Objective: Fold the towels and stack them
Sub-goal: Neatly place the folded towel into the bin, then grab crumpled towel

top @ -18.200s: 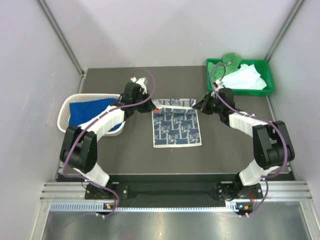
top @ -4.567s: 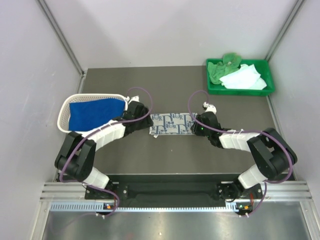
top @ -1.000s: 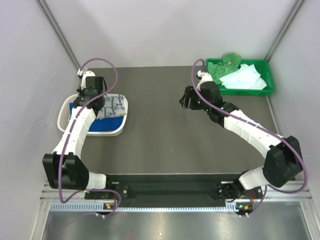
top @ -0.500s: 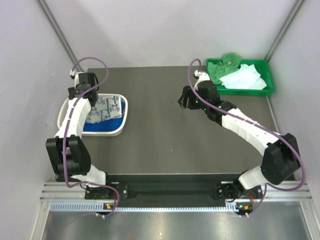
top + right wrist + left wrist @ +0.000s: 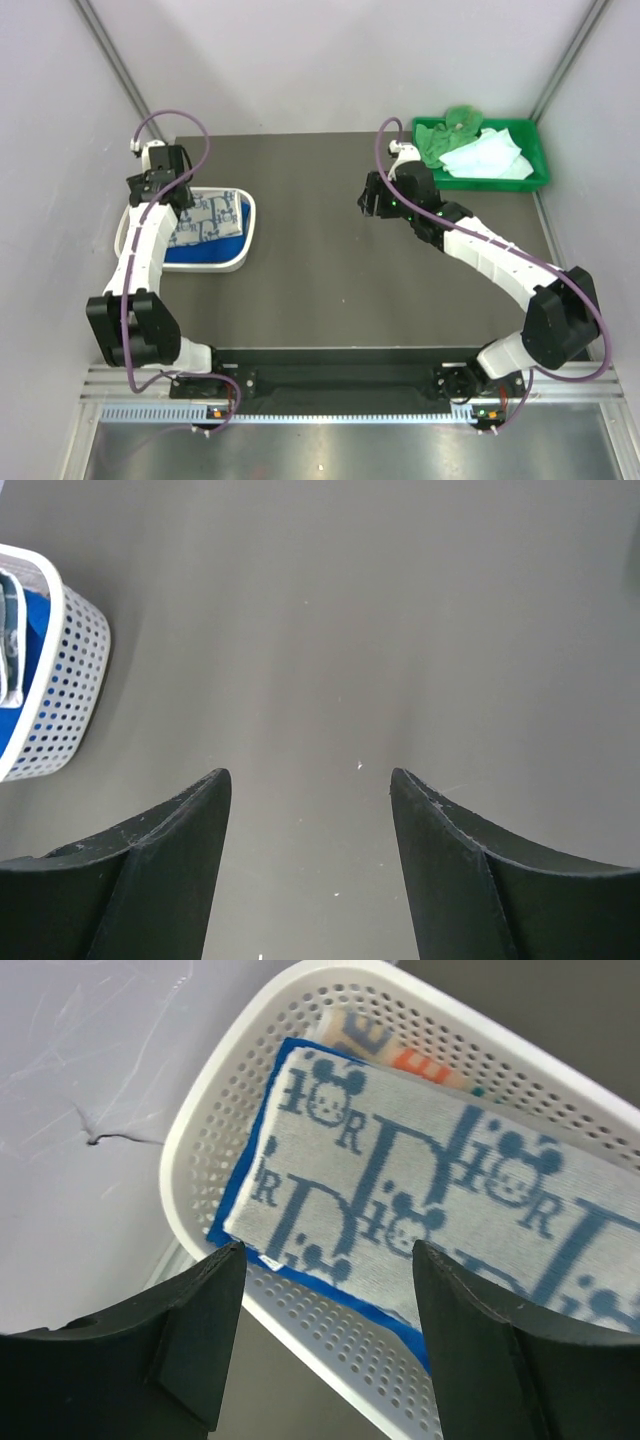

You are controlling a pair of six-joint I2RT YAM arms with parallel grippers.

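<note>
Dark table (image 5: 330, 230): your folded blue-grey patterned towel (image 5: 212, 218) sits in the white lattice basket (image 5: 240, 262), left; bright green towel (image 5: 445, 135) and pale towel (image 5: 490, 155) wait upper right; left gripper (image 5: 322, 1260) and right gripper (image 5: 308, 780) gape empty.

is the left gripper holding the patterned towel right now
No, the left gripper stands open above the basket, and the patterned towel lies flat on the blue towel inside it, untouched by the fingers.

Top camera: high behind the arm bases, looking down on the whole table (image 5: 330, 270). Left wrist: close above the white basket (image 5: 205, 1160) at the table's left edge. Right wrist: over mid-table, facing left. Basket in all three views.
</note>
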